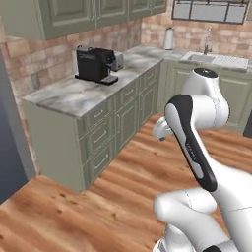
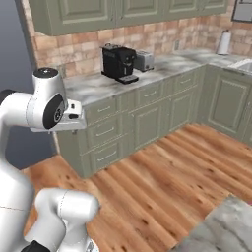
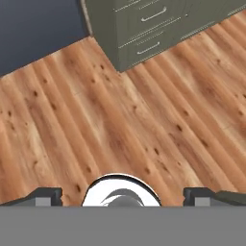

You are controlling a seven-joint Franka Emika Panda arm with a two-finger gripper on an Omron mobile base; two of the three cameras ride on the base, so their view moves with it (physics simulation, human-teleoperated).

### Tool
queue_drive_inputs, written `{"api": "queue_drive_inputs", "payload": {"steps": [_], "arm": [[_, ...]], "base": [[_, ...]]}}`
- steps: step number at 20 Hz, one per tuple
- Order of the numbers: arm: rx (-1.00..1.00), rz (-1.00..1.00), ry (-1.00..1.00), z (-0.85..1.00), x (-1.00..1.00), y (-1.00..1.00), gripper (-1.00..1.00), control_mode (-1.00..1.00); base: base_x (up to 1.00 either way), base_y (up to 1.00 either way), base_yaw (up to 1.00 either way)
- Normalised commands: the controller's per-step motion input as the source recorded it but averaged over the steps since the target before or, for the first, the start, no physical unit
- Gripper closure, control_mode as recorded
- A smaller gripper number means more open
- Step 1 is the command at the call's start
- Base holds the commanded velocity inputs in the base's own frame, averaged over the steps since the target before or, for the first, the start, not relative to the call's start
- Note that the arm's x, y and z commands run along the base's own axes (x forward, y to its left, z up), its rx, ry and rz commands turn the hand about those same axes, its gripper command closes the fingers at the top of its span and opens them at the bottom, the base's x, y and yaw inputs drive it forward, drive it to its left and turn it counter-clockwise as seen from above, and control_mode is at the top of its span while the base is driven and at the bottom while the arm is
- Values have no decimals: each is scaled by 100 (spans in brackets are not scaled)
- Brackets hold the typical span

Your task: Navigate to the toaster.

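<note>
The silver-grey toaster (image 2: 144, 60) stands on the marble counter (image 2: 98, 83) against the brick wall, just right of the black coffee machine (image 2: 119, 62). From the left base view the toaster (image 1: 118, 60) peeks out behind the coffee machine (image 1: 96, 64). My arm is folded up over the wooden floor, well short of the counter. The gripper (image 3: 122, 196) points down at the floor, open, its fingertips (image 3: 46, 196) far apart with nothing between them.
Green drawer cabinets (image 1: 106, 133) run under the counter and turn a corner toward a sink (image 1: 216, 59). A paper towel roll (image 1: 169, 38) stands in the corner. Another marble counter (image 2: 224, 229) edges in at the lower right. Wooden floor (image 2: 162, 172) lies open ahead.
</note>
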Motion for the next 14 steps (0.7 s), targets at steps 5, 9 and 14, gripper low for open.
{"api": "queue_drive_inputs", "payload": {"steps": [5,9,14], "arm": [[0,0,0,0,0,0,-100,100],[0,0,0,0,0,0,-100,100],[0,0,0,0,0,0,-100,100]], "base": [[100,-34,-9],[100,-69,0],[100,-57,-4]]}}
